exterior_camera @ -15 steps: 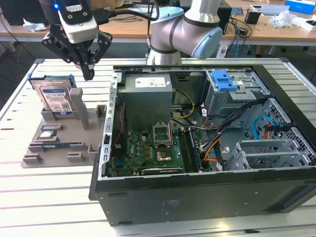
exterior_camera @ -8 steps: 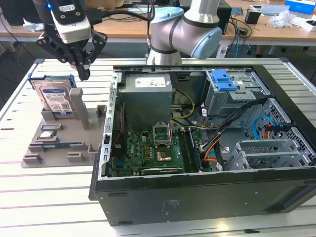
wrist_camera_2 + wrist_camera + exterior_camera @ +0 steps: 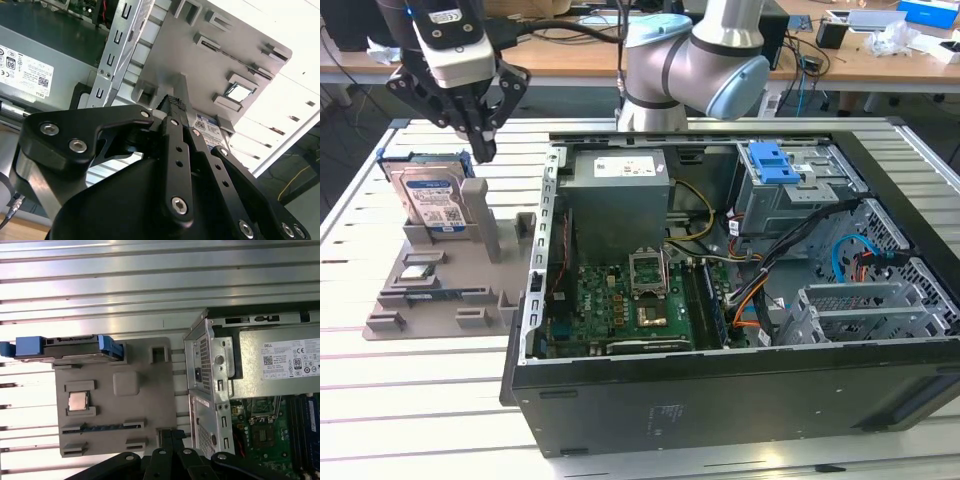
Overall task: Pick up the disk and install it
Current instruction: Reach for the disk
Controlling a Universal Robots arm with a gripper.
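Note:
The disk [image 3: 432, 200] stands upright on edge in a slot of the grey fixture plate [image 3: 440, 300], on the exterior view's left. It is silver-grey with a white and blue label, clipped in a blue carrier frame. In the first wrist view the disk [image 3: 70, 348] shows edge-on with blue tabs at both ends. My gripper [image 3: 483, 150] hangs just above the disk's upper corner on the exterior view's right, apart from it. Its black fingers are shut together with nothing between them. In the second wrist view my gripper [image 3: 176, 102] points at the plate beside the disk's label [image 3: 207, 125].
An open computer case [image 3: 535, 300] lies right of the fixture, holding a grey power supply box [image 3: 620, 200], a green motherboard [image 3: 620, 310] and a blue-handled drive cage [image 3: 775, 165]. A small chip [image 3: 77, 401] sits in a fixture pocket. The slatted metal table [image 3: 420, 400] surrounds both.

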